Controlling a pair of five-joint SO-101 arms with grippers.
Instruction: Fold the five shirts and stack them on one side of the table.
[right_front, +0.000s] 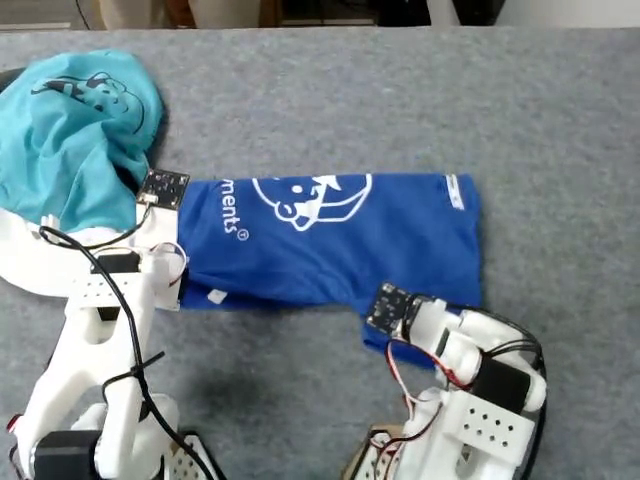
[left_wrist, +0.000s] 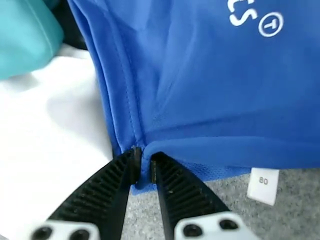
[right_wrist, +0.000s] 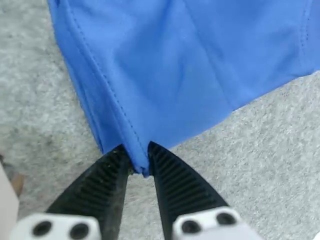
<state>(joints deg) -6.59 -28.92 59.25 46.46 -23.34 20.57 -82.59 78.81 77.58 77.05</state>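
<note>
Left end effector (left_wrist: 142, 161) and right end effector (right_wrist: 140, 159) are each clamped on the blue shirt's (right_front: 330, 240) hem. A white tag (left_wrist: 263, 186) hangs near the left one. A teal shirt (right_front: 70, 130) lies at ten o'clock.

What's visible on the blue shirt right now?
The blue shirt lies flat on the grey table. It is soft knit fabric and looks partly folded, with a white cartoon print and lettering facing up and a small white tag by its stitched hem. The left hand pinches one hem corner beside a white cloth; the right hand pinches another corner.
</note>
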